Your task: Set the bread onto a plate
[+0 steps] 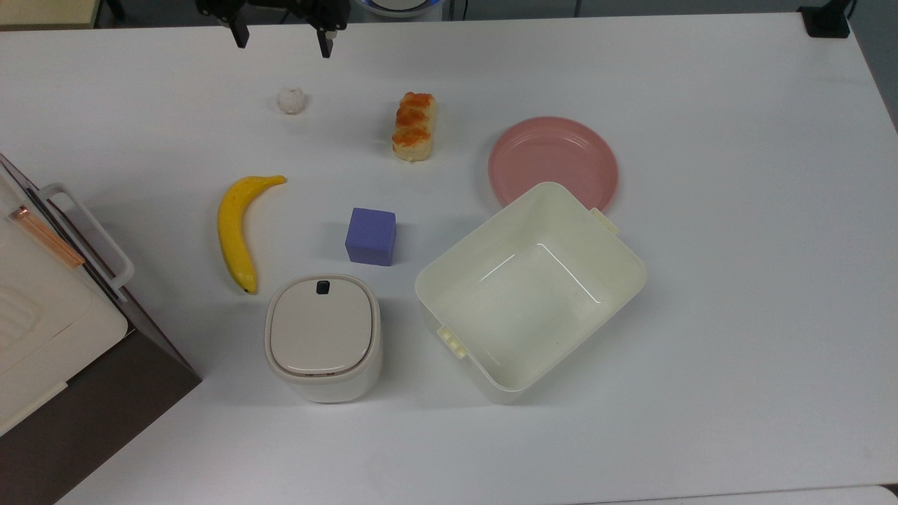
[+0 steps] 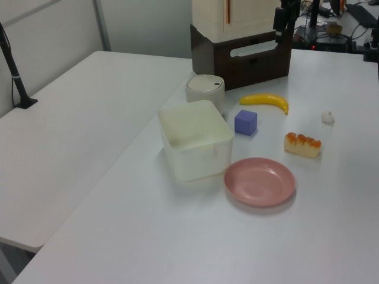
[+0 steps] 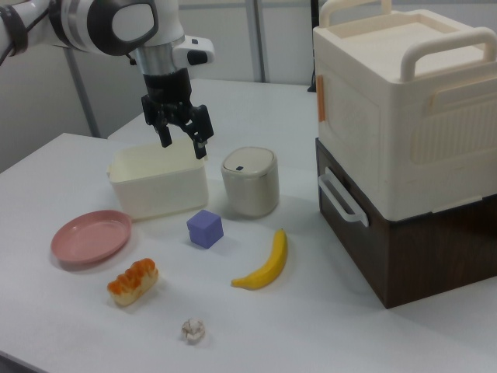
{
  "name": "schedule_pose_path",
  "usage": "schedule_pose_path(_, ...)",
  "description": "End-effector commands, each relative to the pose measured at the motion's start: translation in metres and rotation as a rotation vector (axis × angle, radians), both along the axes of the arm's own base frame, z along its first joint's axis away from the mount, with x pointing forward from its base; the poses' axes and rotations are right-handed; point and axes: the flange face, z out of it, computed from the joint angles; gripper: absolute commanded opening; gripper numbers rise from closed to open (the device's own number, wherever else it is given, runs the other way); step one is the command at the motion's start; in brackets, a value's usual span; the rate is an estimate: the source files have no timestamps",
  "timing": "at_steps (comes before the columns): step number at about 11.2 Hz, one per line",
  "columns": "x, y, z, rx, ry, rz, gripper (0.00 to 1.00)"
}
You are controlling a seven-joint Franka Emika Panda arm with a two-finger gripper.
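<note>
On a white table (image 1: 701, 351), bread (image 1: 414, 126) beside pink plate (image 1: 554, 161), gripper (image 3: 183, 144) fingers released above.

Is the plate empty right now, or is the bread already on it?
Empty. The plate shows bare pink, and the bread lies on the table apart from it.

Glossy white rounded arm (image 3: 93, 23) with grey joint bands. Black two-finger gripper (image 3: 182, 140) below, slim dark fingers (image 3: 165, 137).
</note>
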Motion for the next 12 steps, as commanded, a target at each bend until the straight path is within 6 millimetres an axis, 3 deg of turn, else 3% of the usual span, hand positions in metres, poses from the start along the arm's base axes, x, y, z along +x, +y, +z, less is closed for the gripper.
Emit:
schedule_pose_path(1, 0.0068, 0.0058, -0.0111, -0.001, -0.008, 0.017, 1.00)
schedule_pose_path(12, 0.0094, 0.0082, -0.0117, -0.007, -0.018, 0.076, 1.00)
